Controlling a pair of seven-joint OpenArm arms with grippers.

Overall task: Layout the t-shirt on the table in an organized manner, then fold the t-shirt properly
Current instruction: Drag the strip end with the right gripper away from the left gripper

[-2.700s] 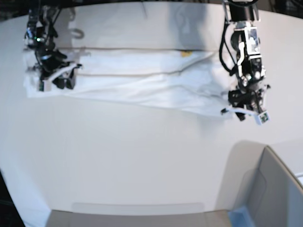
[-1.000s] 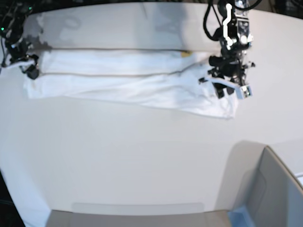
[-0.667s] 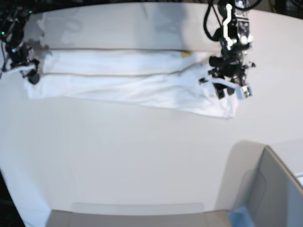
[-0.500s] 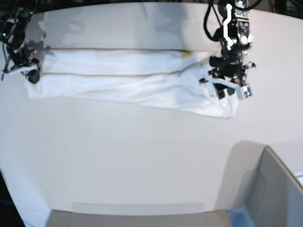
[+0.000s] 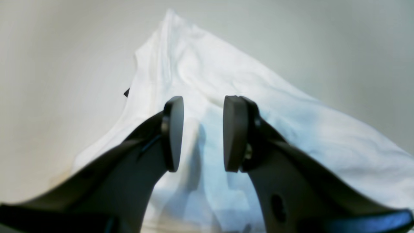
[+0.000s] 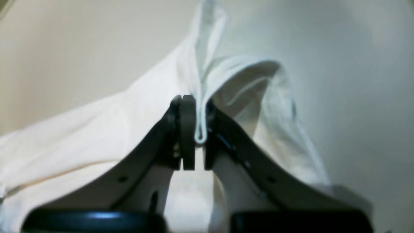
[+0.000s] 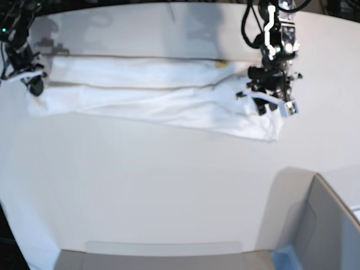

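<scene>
The white t-shirt (image 7: 152, 95) lies as a long folded band across the far part of the table (image 7: 140, 185), with a speck of yellow print (image 7: 222, 63) showing. At its left end in the base view, my right gripper (image 7: 35, 85) is shut on a raised hem fold of the t-shirt (image 6: 207, 74), pinched between the pads (image 6: 187, 136). Over the band's right end my left gripper (image 7: 271, 107) hovers open. Its fingers (image 5: 173, 132) stand apart above the t-shirt (image 5: 258, 106) with nothing between them. A small black tag (image 5: 126, 93) peeks out at the cloth's edge.
A grey bin-like box (image 7: 329, 225) stands at the near right corner. A flat pale strip (image 7: 163, 256) runs along the table's near edge. Bare white tabletop stretches between the shirt and that edge.
My right gripper has shut on the shirt's left-end hem and drawn it slightly up and back. The left arm has moved but stayed open over the right end.
</scene>
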